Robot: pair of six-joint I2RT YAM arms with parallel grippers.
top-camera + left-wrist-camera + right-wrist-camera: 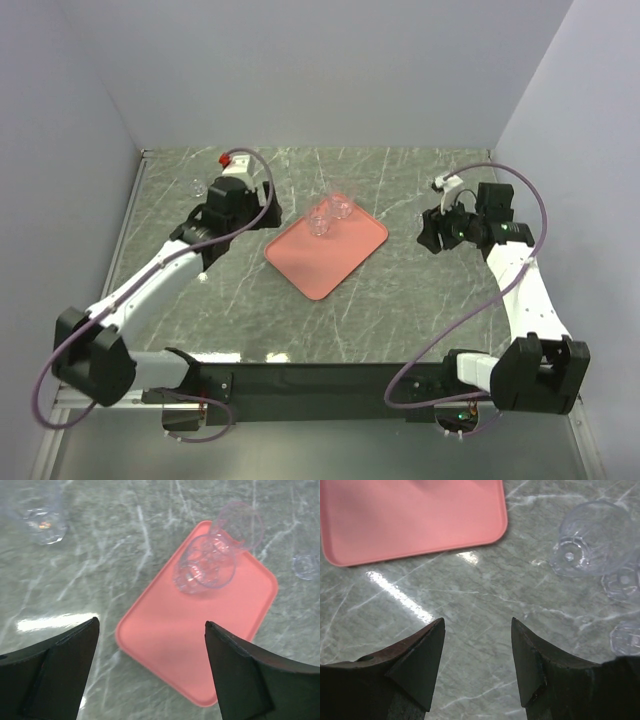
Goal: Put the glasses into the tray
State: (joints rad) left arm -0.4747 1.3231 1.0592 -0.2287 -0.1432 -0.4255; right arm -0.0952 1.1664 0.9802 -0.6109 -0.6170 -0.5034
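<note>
Glasses seen from the left claw: the claw is spread wide with nothing between its fingers, hanging over the desk by the far-left edge of the tray. Two glasses stand in the tray's far corner and the others are out on the desk.
Nearer tray glass: upright inside the rim, touching or just beside its neighbour.
Corner glass: right at the far corner, and I cannot tell if its base sits wholly inside the rim. If it rides the rim, a nudge from the next glass set down could tip it off.
Crowding: both share one corner, so another drop there risks a knock or a topple. The bare pink middle looks safer.
Loose glass: on the desk, well apart from the tray. Its clear walls on pale marble are hard to judge, and a finger landing on its lip would knock it over.
Right claw: spread, pinching nothing, over bare desk near a tray corner.
Cluster: at least three glasses close together beside the right claw. A finger pushed down among them would shove the neighbours.
Tray risk: it looks light and loose, so a sideways bump from either arm could slide it and upset what it carries.
</note>
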